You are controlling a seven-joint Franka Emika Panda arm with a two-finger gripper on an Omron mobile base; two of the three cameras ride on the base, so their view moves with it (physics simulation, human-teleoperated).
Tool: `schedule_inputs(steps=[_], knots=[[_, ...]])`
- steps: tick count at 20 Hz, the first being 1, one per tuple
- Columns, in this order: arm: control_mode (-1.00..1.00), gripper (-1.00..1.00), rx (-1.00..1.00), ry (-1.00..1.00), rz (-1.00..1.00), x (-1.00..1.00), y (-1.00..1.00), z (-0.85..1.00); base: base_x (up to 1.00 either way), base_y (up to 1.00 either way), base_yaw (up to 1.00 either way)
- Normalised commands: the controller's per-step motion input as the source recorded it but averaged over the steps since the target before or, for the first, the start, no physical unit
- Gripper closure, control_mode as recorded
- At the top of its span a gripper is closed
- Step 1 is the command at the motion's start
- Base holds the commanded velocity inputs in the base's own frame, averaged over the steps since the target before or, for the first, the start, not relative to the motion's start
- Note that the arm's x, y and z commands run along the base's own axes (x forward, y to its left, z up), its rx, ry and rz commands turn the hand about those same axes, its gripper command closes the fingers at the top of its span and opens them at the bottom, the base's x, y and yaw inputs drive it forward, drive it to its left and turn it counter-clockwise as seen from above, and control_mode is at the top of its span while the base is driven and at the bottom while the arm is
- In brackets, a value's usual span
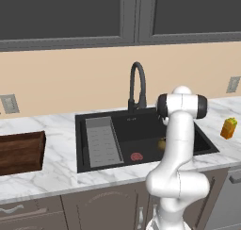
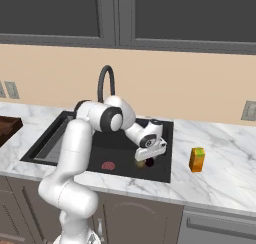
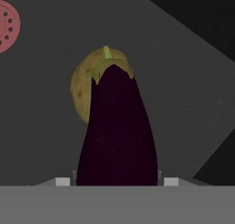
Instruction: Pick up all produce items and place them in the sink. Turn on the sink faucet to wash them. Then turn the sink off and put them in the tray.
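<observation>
In the hand view a dark purple produce item [image 3: 117, 136] with a green stem end fills the gap between my gripper's [image 3: 117, 182] fingers, which are shut on it. Right behind it the olive-yellow produce item [image 3: 82, 87] lies on the floor of the black sink [image 3: 183, 94]. From the right base view my gripper [image 2: 147, 159] hangs low inside the sink [image 2: 80, 120] near its right wall, the yellow lump [image 2: 140, 163] just under it. The yellow lump [image 1: 161, 143] peeks out beside my arm. The black gooseneck faucet [image 1: 137, 83] [image 2: 105, 83] stands behind the basin. The brown tray [image 1: 19, 151] [image 2: 7, 128] rests on the counter far left.
A flat red disc [image 1: 136, 156] [image 2: 108, 165] [image 3: 7, 25] lies on the sink floor. A grey ribbed rack [image 1: 101, 142] lines the basin's left side. An orange block with a green top [image 1: 228, 128] [image 2: 197, 159] stands on the marble counter right of the sink.
</observation>
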Motion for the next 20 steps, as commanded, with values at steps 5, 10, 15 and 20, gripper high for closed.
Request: schedule_inputs(steps=[5,10,15,20], knots=[[-1.00,-1.00,0.00,0.00,0.03,-0.01,0.00,0.00,0.00,0.00,0.00],[-1.00,-1.00,0.00,0.04,0.00,-0.08,0.08,0.24,0.00,0.00,0.00],[-1.00,-1.00,0.00,0.01,0.00,-0.14,0.08,0.49,0.00,0.00,0.00],[-1.00,-1.00,0.00,0.00,0.01,-0.34,0.11,0.57,0.00,0.00,0.00]])
